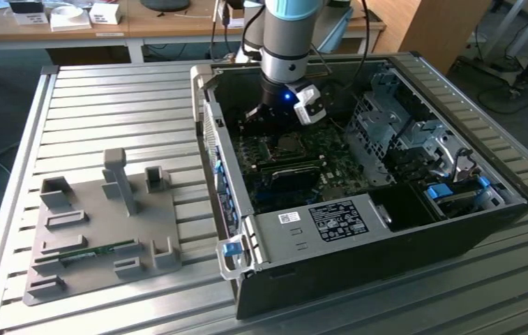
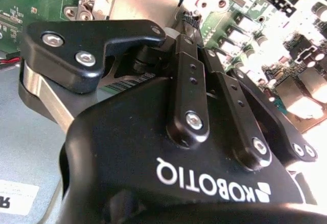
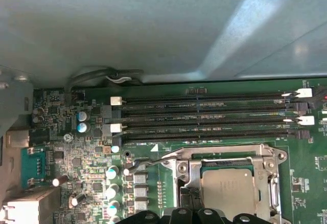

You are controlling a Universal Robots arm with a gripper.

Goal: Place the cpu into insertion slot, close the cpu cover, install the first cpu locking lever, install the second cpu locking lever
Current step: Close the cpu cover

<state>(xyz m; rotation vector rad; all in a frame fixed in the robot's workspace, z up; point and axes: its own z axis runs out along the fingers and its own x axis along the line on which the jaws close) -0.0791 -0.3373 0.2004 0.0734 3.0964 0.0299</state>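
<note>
The cpu (image 3: pixel 228 189) sits in the insertion slot (image 3: pixel 188 197) on the green motherboard (image 3: pixel 61 157). The cpu cover (image 3: pixel 225 155) lies flat over it, framing its silvery top. A wire locking lever (image 3: pixel 153 160) runs along the cover edge nearest the four black memory slots (image 3: pixel 204 116), its end projecting past the socket corner. A grey case wall (image 3: pixel 153 24) borders the board.

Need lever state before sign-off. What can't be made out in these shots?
- cpu cover: part cut off by the first wrist view's edge and hidden by the pincer; latched or not is unclear.
- locking lever: thin wire in the first wrist view, end lost among board parts.
- insertion slot: too small in the exterior view.
- motherboard: washed out by glare in the second wrist view.
</note>
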